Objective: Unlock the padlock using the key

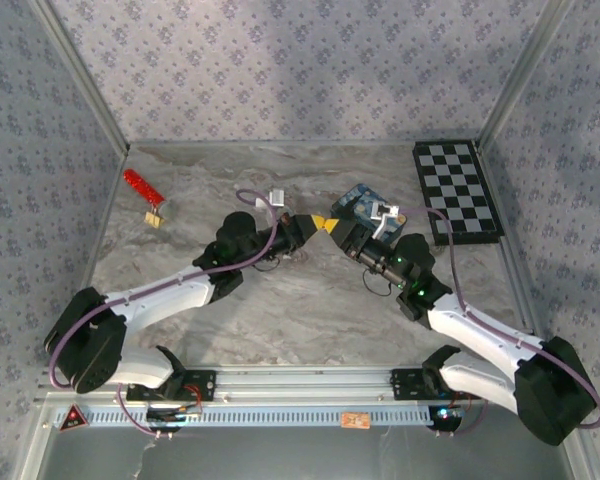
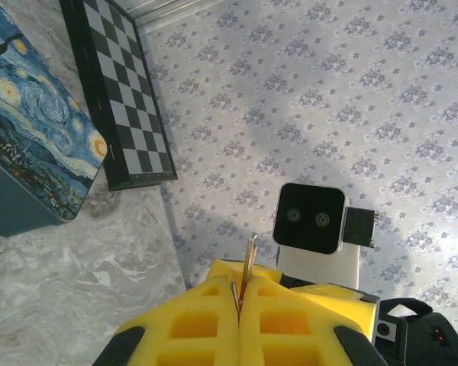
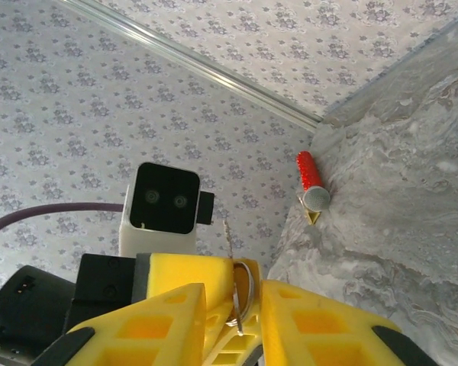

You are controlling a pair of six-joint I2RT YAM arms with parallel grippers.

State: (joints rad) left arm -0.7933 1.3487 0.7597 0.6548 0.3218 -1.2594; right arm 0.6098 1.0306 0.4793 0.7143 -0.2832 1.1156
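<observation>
At left tool (image 2: 239, 293) tip, key (image 2: 249, 259)

Both arms are reaching inward, their grippers meeting tip to tip.

The left arm (image 1: 170, 295) is stretching up and rightward from its base, elbow low. The left gripper (image 1: 318, 222) is pressing its yellow fingers (image 2: 191, 320) flush together on the key (image 2: 249, 263) (the thin blade is poking out). The right arm (image 1: 480, 335) is angling up and leftward. The right gripper (image 1: 340, 234) is holding its fingers slightly apart around the silver loop at the key's end.
</observation>
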